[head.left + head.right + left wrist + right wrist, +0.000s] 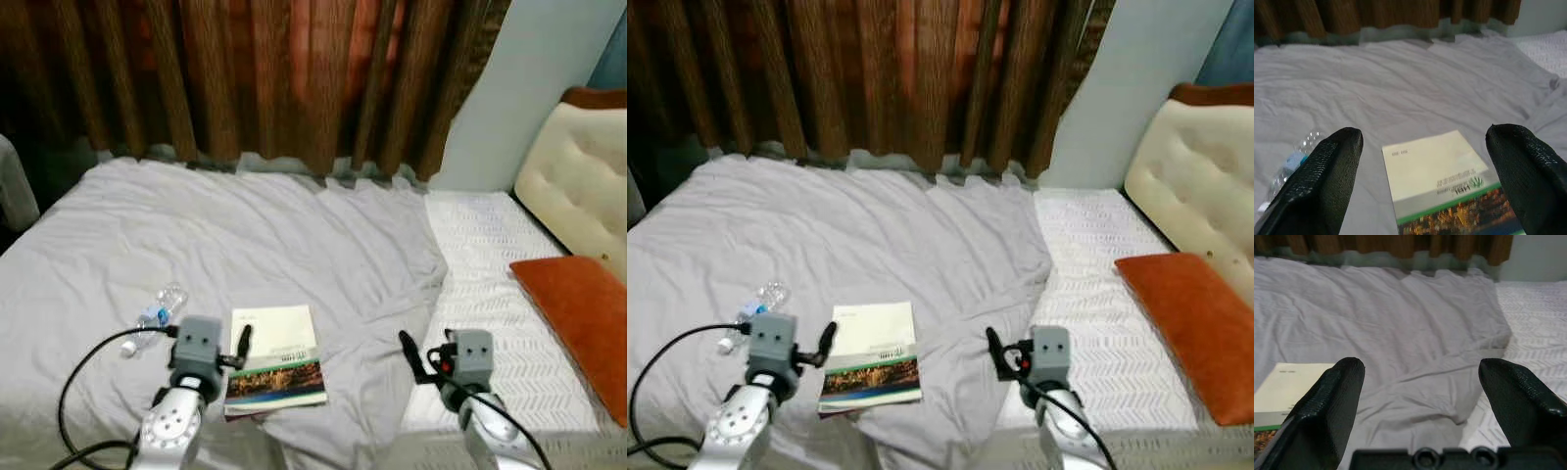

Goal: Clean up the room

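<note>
Left wrist view — glossy flat book [1442, 181], crumpled clear bottle [1295, 156], both claws wide.

Brown curtains [294, 78], cream headboard [578, 181]

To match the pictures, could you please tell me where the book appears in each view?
Left eye: book low, left of centre.
Right eye: low, further left.
Left wrist: between the open left gripper's fingers.
Right wrist: at the edge.
Shared landmark: grey blanket.
</note>
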`<state>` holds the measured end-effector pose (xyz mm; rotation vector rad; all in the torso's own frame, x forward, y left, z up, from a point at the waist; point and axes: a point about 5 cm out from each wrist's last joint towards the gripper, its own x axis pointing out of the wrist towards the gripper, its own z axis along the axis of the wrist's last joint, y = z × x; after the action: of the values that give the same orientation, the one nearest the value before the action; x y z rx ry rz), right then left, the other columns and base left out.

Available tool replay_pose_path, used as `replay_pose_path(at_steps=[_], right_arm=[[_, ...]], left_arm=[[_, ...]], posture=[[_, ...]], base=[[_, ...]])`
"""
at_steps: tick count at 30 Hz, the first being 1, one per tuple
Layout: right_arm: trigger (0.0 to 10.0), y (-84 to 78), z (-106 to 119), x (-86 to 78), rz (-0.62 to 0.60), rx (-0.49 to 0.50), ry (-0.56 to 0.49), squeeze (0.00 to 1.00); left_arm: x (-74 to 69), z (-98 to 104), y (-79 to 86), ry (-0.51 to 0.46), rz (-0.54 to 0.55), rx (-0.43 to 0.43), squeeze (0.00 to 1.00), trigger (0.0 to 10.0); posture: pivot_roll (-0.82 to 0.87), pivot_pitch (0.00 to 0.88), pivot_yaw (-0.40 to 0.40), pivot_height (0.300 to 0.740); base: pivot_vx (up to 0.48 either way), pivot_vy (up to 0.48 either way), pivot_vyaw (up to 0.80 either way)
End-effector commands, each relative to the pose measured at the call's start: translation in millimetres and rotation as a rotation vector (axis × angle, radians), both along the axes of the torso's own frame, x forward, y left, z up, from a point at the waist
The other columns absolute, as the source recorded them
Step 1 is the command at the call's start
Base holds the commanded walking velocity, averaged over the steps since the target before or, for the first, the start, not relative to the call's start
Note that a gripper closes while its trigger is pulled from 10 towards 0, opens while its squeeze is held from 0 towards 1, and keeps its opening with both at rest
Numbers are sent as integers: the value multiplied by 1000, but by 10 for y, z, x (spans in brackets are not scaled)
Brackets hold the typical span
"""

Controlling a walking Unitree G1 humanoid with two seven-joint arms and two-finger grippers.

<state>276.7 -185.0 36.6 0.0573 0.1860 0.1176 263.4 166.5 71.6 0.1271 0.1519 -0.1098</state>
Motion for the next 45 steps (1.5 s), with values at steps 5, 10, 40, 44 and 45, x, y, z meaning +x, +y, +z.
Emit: replay_pose_path(at_steps=[5, 10, 40, 44, 45], right_arm=[[10000, 108, -3, 41, 48, 20, 11, 0], [10000, 110, -18, 47, 62, 20, 18, 0], [10000, 988, -363, 113, 128, 390, 340, 0], [10000, 1076, -212, 267, 142, 431, 296, 0], [10000, 1078, -191, 291, 144, 427, 291, 0]], left_arm=[[-5, 44, 77, -26, 26, -2, 0, 10000], [-16, 27, 72, -21, 31, -13, 0, 10000], [-403, 471, 366, 61, -344, -34, 0, 10000], [-522, 605, 386, 51, -360, -49, 0, 10000], [-562, 605, 385, 58, -355, -55, 0, 10000]], posture=[[117, 0, -114, 740], [122, 0, -119, 740], [262, 515, 52, 740], [292, 574, 57, 740], [294, 585, 56, 740]], base=[[441, 0, 0], [442, 0, 0], [203, 0, 139], [0, 0, 0], [0, 0, 0]])
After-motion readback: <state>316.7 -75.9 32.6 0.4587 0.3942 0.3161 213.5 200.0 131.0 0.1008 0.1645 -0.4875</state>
